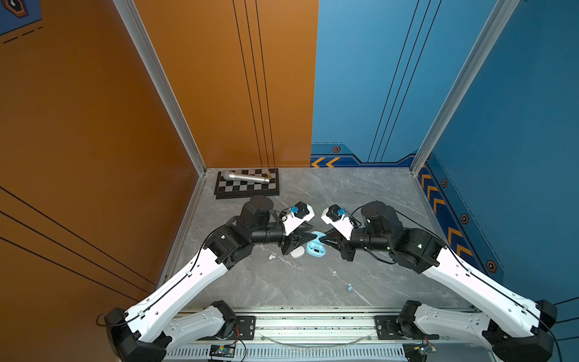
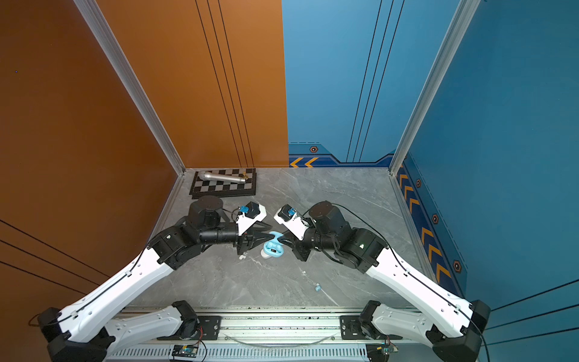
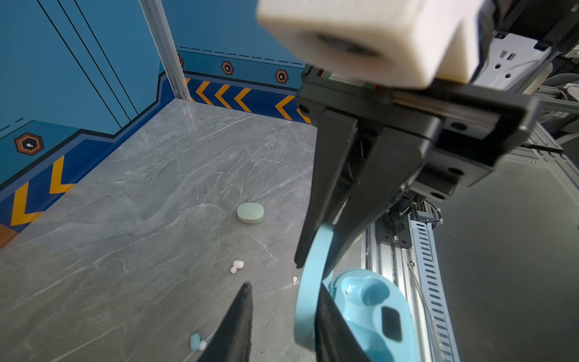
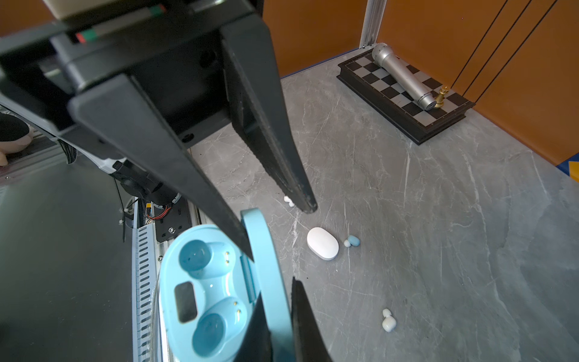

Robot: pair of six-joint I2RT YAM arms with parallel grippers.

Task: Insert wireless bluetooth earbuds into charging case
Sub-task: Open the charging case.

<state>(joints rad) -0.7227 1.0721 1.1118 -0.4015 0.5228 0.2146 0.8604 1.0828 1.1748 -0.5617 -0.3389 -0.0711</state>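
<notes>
— While the grey marbled worktop (image 1: 297, 288) carries everything else, why do both arms meet in the middle?

— To steady the pale blue oval plastic charging case (image 4: 219, 282). The right hand (image 4: 278, 290) is clenched on its upright hinged lid (image 4: 266, 244). The left hand (image 3: 283, 286) straddles that same lid, spread and gripping nothing. I judge the case is lifted clear of the worktop.

— What is inside?

— Nothing; both wells are bare. The white oval case (image 4: 322, 243) and the mint green oval case (image 3: 250, 213) lie shut, contents hidden.

— And the buds?

— Loose on the worktop. One pale blue earbud (image 1: 349, 286) lies toward the front edge. A second pale blue earbud (image 4: 353, 240) lies just beside the white oval case. A white earbud (image 3: 237, 264) lies apart from both.
</notes>
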